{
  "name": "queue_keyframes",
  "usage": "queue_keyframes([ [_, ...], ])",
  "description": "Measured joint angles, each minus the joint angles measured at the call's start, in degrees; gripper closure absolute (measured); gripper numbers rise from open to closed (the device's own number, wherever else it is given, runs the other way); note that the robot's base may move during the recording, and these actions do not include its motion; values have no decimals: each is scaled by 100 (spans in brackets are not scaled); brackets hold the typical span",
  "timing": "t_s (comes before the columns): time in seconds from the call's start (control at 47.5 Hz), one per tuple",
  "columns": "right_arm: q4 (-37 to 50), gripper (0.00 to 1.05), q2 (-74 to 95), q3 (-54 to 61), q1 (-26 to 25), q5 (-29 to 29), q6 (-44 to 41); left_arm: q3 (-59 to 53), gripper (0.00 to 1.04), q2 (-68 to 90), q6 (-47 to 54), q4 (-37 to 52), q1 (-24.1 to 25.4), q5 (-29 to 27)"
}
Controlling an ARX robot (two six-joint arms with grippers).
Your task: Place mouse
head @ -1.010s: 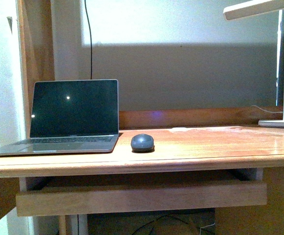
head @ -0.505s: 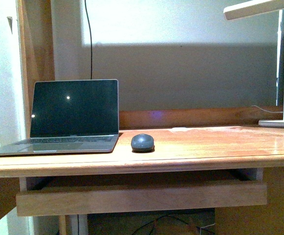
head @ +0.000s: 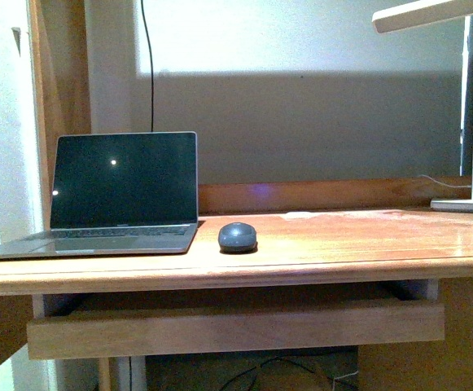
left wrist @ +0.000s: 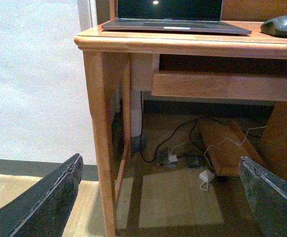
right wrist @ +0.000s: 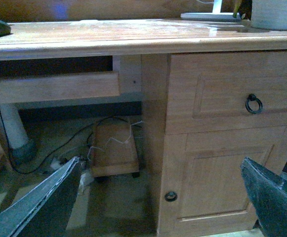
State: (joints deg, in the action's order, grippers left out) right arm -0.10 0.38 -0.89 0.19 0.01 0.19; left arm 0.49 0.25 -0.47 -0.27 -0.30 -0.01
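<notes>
The mouse (head: 237, 237) is sitting on the wooden table (head: 358, 244), just beside the right front corner of the open laptop (head: 122, 195) and apart from it. The laptop's screen is showing dark, with a small light spot. A lamp (head: 464, 106) is standing at the table's far right, well apart from the mouse. No arm is showing in the front view.

In the left wrist view, the left claw (left wrist: 163, 197) is hanging below the table's edge with its fingers (left wrist: 44, 202) spread wide and nothing between them; the mouse (left wrist: 282, 25) is showing on the table above. In the right wrist view, the right claw (right wrist: 163, 197) is likewise gaping wide and gripping nothing, facing a cabinet (right wrist: 222, 133) with a ring pull (right wrist: 254, 103). Cables (left wrist: 183, 143) are lying on the floor under the table.
</notes>
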Motion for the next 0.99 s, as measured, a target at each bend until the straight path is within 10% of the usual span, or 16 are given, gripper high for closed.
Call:
queue_keyframes([
  [0.989,0,7,0,0,0,0,0,0,8,0,0,0,0,0],
])
